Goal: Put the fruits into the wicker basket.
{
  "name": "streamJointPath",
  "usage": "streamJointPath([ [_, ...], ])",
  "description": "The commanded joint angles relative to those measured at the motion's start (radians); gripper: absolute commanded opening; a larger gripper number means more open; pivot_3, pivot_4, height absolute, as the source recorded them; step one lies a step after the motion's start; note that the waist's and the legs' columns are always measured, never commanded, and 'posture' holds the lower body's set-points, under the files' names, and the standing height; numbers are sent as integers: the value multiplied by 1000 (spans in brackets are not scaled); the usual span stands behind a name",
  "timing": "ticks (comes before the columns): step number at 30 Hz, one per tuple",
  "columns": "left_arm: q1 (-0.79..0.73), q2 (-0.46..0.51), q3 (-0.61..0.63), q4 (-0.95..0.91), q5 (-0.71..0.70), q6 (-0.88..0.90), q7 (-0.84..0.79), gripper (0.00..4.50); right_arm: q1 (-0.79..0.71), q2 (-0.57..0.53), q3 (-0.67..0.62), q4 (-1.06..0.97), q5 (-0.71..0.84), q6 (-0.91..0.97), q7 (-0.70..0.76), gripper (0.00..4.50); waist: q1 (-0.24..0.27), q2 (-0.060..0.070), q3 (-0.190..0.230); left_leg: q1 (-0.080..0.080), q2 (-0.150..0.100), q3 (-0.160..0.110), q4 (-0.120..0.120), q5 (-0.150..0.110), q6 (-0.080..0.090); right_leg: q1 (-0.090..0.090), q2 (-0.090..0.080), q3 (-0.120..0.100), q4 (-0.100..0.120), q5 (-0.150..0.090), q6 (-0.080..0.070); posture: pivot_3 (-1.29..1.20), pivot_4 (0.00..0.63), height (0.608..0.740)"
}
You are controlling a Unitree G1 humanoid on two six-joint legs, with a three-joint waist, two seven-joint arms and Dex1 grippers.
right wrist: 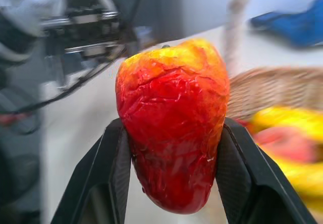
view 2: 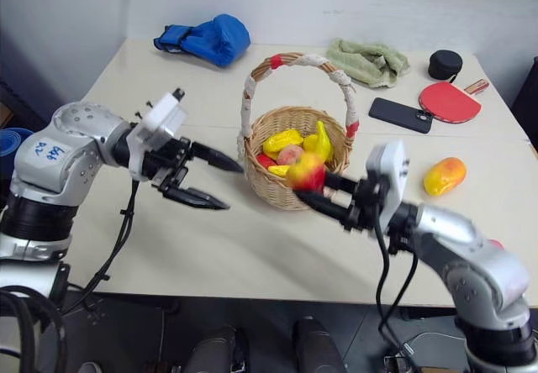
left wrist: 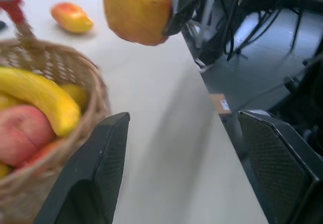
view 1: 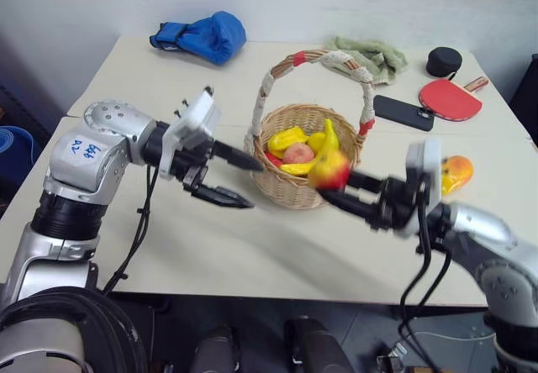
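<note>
The wicker basket [view 1: 290,190] stands mid-table, its cloth-wrapped handle arching over a yellow banana [view 1: 288,138] and other fruits inside. My right gripper [view 1: 332,184] is shut on a red-and-yellow apple-like fruit [right wrist: 171,133], held in the air just at the basket's front right rim. An orange-yellow mango [view 1: 455,172] lies on the table to the right of the basket. My left gripper [view 1: 255,184] hovers open and empty beside the basket's left wall, pointing toward it.
At the back of the table lie a blue glove [view 1: 202,35], a green cloth [view 1: 370,54], a black phone [view 1: 403,112], a red paddle [view 1: 451,98] and a small black round case [view 1: 443,60]. The table's front edge runs below both arms.
</note>
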Motion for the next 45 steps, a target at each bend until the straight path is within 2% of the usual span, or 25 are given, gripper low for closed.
streamJointPath([
  [1,-33,-32,53,8,-7,-5,59,3585,-150,38,108,85,-145,11,-70,1857,-2,0,0,-1,0,0,-1,0,0,-1,0,0,0,0,0,0,150,740],
  [4,-36,-43,61,7,-12,1,66,3585,-283,114,185,226,-287,-19,-138,1857,-8,0,0,-1,1,0,-1,0,-1,-3,0,0,3,0,0,0,150,740],
  [6,-34,-43,63,4,-6,-6,73,3585,-324,140,234,298,-356,-35,-126,1857,-10,0,0,-3,1,0,-1,0,-1,-6,0,0,5,0,0,0,150,740],
  [10,-29,-35,74,-7,-13,-2,80,3585,-305,124,244,275,-405,-36,-86,3235,-7,0,0,-3,1,-1,-2,0,-2,-6,-1,-1,5,0,0,0,150,740],
  [13,-23,-37,87,-16,-22,6,89,3585,-226,98,118,143,-318,8,-76,4238,-2,0,0,-5,1,-1,-1,0,-1,-6,-1,-2,5,0,1,0,150,740],
  [17,-16,-68,111,-41,-46,37,131,3585,-64,30,-156,-47,-116,121,-83,4238,11,0,0,-5,0,-2,-1,0,-1,-6,-1,-2,4,0,1,0,150,740],
  [20,-5,-106,122,-81,-68,72,187,3585,69,-14,-384,-113,26,227,-154,4238,10,0,0,-5,0,-5,-1,0,-1,-3,-2,-4,3,1,2,0,150,740],
  [22,6,-126,119,-119,-78,95,221,3585,164,-46,-497,-108,25,268,-186,4238,9,1,0,-3,0,-5,-1,0,-1,0,-2,-3,0,1,2,0,150,740],
  [24,14,-148,117,-158,-94,111,245,3585,249,-78,-547,-68,-63,268,-221,4383,7,1,0,-2,0,-5,-1,0,-1,2,-1,-3,-1,1,2,0,150,740],
  [26,15,-169,119,-188,-117,132,268,3585,264,-72,-562,10,-126,263,-295,4383,0,1,0,-1,-1,-3,-2,0,-1,2,0,0,-2,1,2,0,150,740],
  [29,-5,-198,111,-204,-115,164,329,3585,216,-66,-481,154,-269,189,-378,4383,-8,2,0,1,-1,0,-2,2,-2,2,0,3,-2,1,2,0,150,740],
  [33,-35,-223,80,-204,-61,192,435,3585,67,-18,-391,385,-387,99,-446,4383,-21,3,0,2,-1,1,-3,4,-3,2,1,4,-1,1,2,0,150,740],
  [37,-30,-212,79,-240,-88,201,423,3585,-60,12,-323,591,-475,24,-475,4383,-22,5,0,2,-1,1,-5,4,-4,0,1,4,0,1,2,0,150,740],
  [40,-30,-206,85,-259,-94,201,429,3585,-209,58,-323,819,-503,-39,-515,4383,-26,5,0,1,-1,1,-5,4,-4,-2,2,4,1,1,2,0,150,740],
  [45,-27,-204,89,-282,-103,200,439,3585,-306,67,-305,933,-535,-60,-513,2816,-24,8,1,1,0,1,-6,4,-5,-2,2,4,2,1,2,0,150,740],
])
